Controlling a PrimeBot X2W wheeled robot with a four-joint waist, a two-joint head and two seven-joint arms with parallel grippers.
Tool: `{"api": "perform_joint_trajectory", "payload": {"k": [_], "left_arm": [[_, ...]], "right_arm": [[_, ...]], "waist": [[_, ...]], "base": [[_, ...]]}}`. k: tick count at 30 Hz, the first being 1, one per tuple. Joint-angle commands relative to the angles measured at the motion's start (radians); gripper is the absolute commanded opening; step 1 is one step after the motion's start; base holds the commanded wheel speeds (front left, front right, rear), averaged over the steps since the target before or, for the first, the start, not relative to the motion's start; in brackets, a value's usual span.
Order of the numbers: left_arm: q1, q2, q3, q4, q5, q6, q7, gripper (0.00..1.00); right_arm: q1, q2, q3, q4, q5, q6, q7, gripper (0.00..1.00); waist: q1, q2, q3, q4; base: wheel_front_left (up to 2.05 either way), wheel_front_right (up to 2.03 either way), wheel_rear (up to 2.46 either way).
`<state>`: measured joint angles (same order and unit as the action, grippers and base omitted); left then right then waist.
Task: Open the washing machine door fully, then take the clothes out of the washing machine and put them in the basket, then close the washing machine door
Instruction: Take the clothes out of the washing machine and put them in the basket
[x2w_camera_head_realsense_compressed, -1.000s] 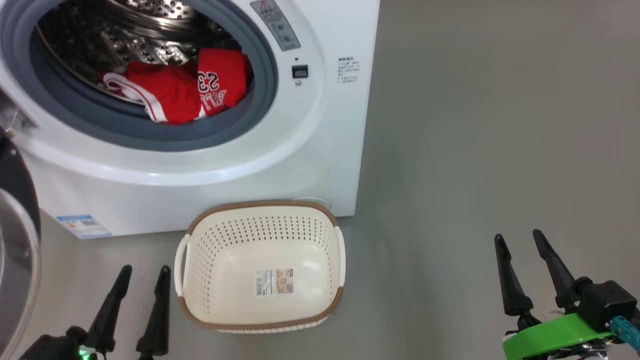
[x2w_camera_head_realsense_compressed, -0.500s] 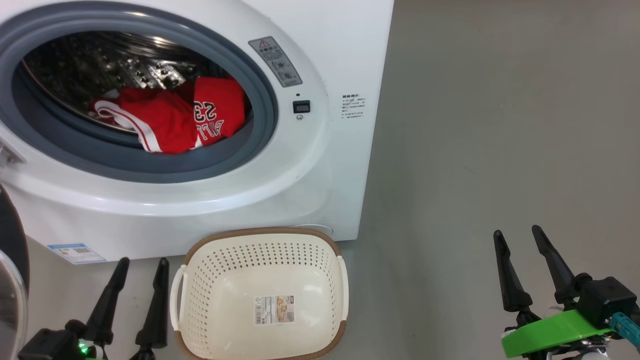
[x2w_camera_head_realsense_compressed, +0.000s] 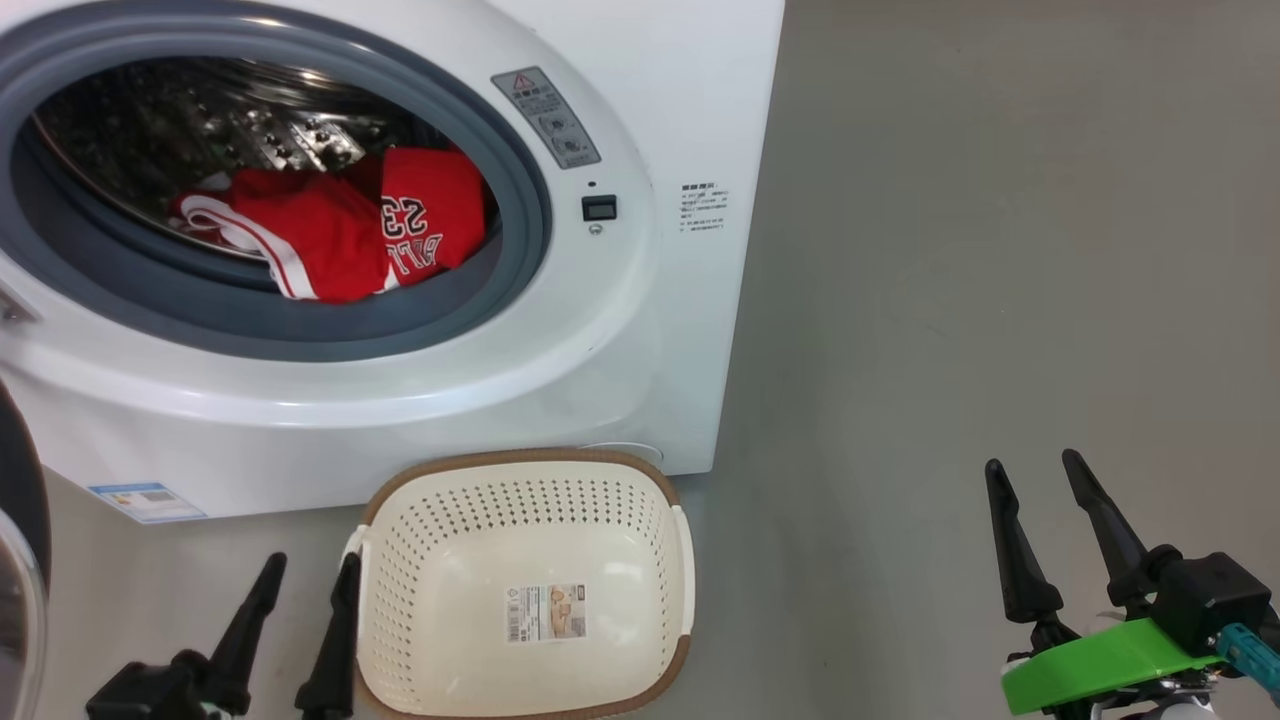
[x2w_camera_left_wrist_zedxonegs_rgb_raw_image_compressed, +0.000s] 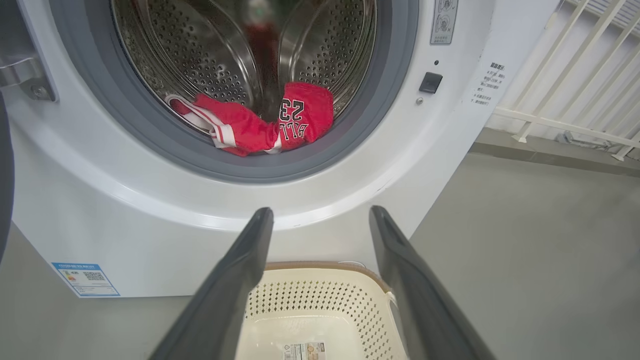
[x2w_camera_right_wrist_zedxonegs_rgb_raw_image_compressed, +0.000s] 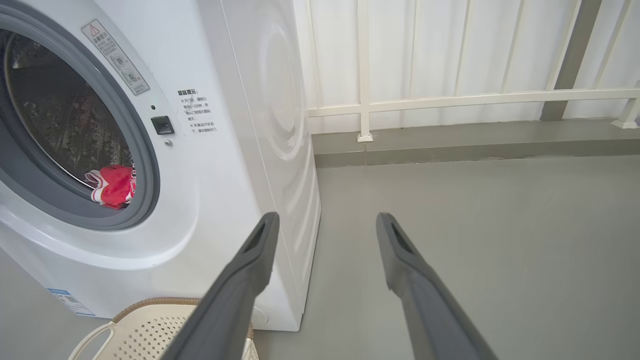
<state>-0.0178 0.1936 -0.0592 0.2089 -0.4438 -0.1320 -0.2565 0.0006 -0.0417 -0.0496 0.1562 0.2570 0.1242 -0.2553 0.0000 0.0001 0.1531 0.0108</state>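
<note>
The white washing machine (x2w_camera_head_realsense_compressed: 640, 330) (x2w_camera_left_wrist_zedxonegs_rgb_raw_image_compressed: 150, 235) (x2w_camera_right_wrist_zedxonegs_rgb_raw_image_compressed: 240, 150) stands with its mouth uncovered. Its black-rimmed door (x2w_camera_head_realsense_compressed: 15, 560) is swung out at the far left. Red clothes (x2w_camera_head_realsense_compressed: 340, 235) (x2w_camera_left_wrist_zedxonegs_rgb_raw_image_compressed: 260, 125) (x2w_camera_right_wrist_zedxonegs_rgb_raw_image_compressed: 114, 186) with white trim and a "23" print lie at the drum's front lip. The cream basket (x2w_camera_head_realsense_compressed: 672, 560) (x2w_camera_left_wrist_zedxonegs_rgb_raw_image_compressed: 360, 300) (x2w_camera_right_wrist_zedxonegs_rgb_raw_image_compressed: 150, 320) sits on the floor before the machine and holds nothing. My left gripper (x2w_camera_head_realsense_compressed: 308, 568) (x2w_camera_left_wrist_zedxonegs_rgb_raw_image_compressed: 320, 215) is open, low at the basket's left rim. My right gripper (x2w_camera_head_realsense_compressed: 1032, 468) (x2w_camera_right_wrist_zedxonegs_rgb_raw_image_compressed: 325, 220) is open over bare floor, far right of the basket.
Grey floor (x2w_camera_head_realsense_compressed: 1000, 250) stretches to the right of the machine. A white railing (x2w_camera_right_wrist_zedxonegs_rgb_raw_image_compressed: 450, 97) and a low kerb run along the far wall. A small blue label (x2w_camera_head_realsense_compressed: 145, 500) marks the machine's lower left corner.
I moved closer to the machine, so machine and basket sit lower in view. My left gripper has shifted right, close against the basket's left rim. The right gripper has stayed put in view.
</note>
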Motion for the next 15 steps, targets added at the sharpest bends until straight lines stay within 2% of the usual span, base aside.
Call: {"api": "perform_joint_trajectory", "payload": {"k": [1,6,15], "left_arm": [[-0.053,0.026,0.033,-0.01,-0.004,0.001,-0.005,1.0],[-0.145,0.044,0.017,0.122,-0.001,0.001,-0.005,1.0],[-0.43,0.082,-0.022,0.309,-0.017,0.001,-0.005,1.0]], "right_arm": [[-0.03,-0.009,0.028,-0.024,0.011,0.007,-0.006,1.0],[-0.042,-0.009,0.038,-0.028,0.015,0.007,-0.006,1.0],[-0.084,-0.009,0.051,-0.041,0.037,0.007,-0.006,1.0]], "waist": [[0.0,-0.0001,0.006,-0.004],[0.0,-0.0001,0.04,-0.02],[0.0,-0.0001,0.149,-0.065]], "base": [[0.0,0.0,0.0],[0.0,0.0,0.0],[0.0,0.0,0.0]]}}
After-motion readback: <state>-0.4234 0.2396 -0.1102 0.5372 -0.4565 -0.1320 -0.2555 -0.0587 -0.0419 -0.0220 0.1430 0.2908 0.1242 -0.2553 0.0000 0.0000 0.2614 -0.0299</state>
